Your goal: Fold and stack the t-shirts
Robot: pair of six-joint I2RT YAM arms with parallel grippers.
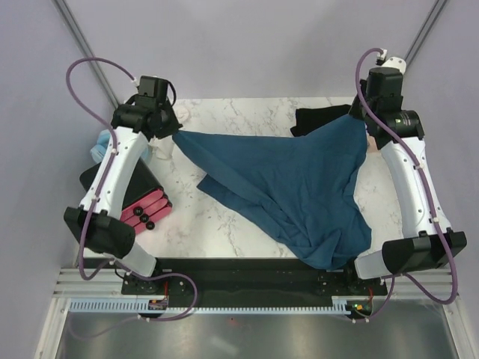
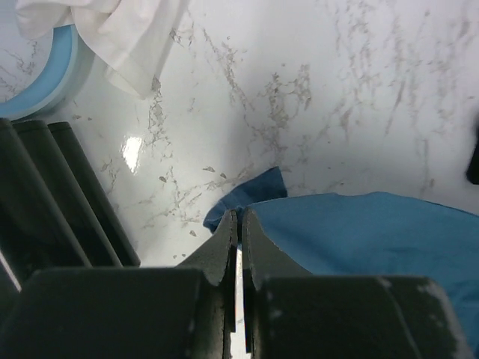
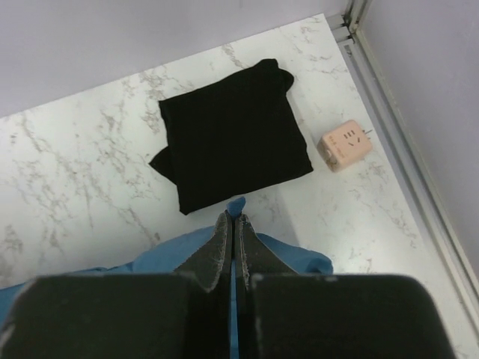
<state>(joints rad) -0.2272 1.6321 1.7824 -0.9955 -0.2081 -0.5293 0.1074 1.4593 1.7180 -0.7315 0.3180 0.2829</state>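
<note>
Teal shirt (image 1: 292, 187): centre of frame on the bench (image 1: 224, 224), drooping to lower right. Probably light, limp and non-slip. Left gripper (image 2: 239, 224) and right gripper (image 3: 232, 224) each pinch an upper corner, sensible holds. Black shirt (image 3: 232, 134): folded, upper right.

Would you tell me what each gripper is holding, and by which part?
Both hold the teal shirt: the left gripper pinches a corner at one end, the right gripper at the other.

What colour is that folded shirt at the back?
Black shirt; clearest in right wrist view.
</note>
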